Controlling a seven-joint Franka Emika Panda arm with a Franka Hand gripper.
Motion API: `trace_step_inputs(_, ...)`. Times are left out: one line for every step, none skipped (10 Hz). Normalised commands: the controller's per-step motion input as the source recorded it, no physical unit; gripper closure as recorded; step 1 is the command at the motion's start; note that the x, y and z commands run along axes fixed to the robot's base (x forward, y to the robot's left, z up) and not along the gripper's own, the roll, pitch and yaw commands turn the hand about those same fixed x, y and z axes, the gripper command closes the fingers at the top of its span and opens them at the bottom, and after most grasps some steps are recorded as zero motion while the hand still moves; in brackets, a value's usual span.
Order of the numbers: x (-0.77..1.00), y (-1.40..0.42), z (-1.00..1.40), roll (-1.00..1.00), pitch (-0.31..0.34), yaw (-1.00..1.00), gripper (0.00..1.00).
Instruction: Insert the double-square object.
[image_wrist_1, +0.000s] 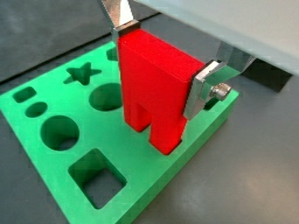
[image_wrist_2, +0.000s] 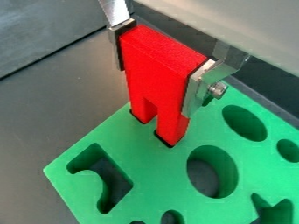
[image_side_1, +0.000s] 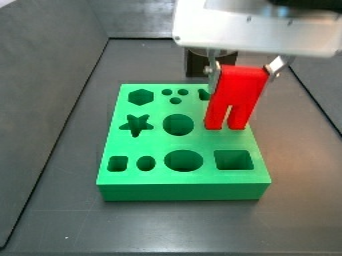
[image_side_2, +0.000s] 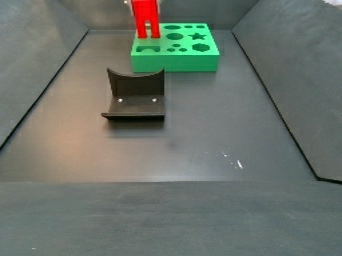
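Observation:
The double-square object (image_wrist_1: 158, 87) is a bright red block with two legs pointing down. My gripper (image_wrist_1: 163, 59) is shut on its solid top, one silver finger (image_wrist_1: 205, 86) on each side; both wrist views show this. It stands upright over the green board (image_wrist_1: 128, 162) near one edge. In a wrist view the block's (image_wrist_2: 158, 79) leg tips meet dark openings in the board (image_wrist_2: 128, 157); their depth is unclear. In a side view the gripper (image_side_1: 243, 68) holds the block (image_side_1: 235, 95) over the board's (image_side_1: 181, 188) right side.
The board has star, round, square and hexagon holes. The dark fixture (image_side_2: 134, 95) stands on the floor in front of the board (image_side_2: 181, 62), where the red block (image_side_2: 144, 20) shows at the back. Dark walls enclose the floor.

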Motion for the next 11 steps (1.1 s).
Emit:
trace_step_inputs(0.34,0.03,-0.33,0.05,0.066,-0.14,1.00)
trace_step_inputs(0.19,0.03,-0.32,0.04,0.034,-0.11,1.00)
trace_step_inputs(0.19,0.03,-0.31,0.03,0.020,-0.14,1.00)
trace_step_inputs(0.18,0.04,-0.28,0.00,0.006,-0.15,1.00)
trace_step_inputs(0.19,0.07,-0.24,0.00,0.034,-0.14,1.00)
trace_step_inputs(0.17,0.13,-0.23,0.00,0.004,0.00,1.00)
trace_step_inputs(0.08,0.19,-0.25,0.00,-0.020,0.00,1.00)
trace_step_inputs(-0.02,0.13,-0.19,-0.03,-0.194,0.00,1.00)
trace_step_inputs(-0.17,0.04,-0.15,-0.02,-0.303,-0.05,1.00)
trace_step_inputs(-0.19,0.00,-0.20,0.01,-0.269,-0.06,1.00)
trace_step_inputs(-0.08,0.00,-0.26,0.18,-0.091,-0.04,1.00)
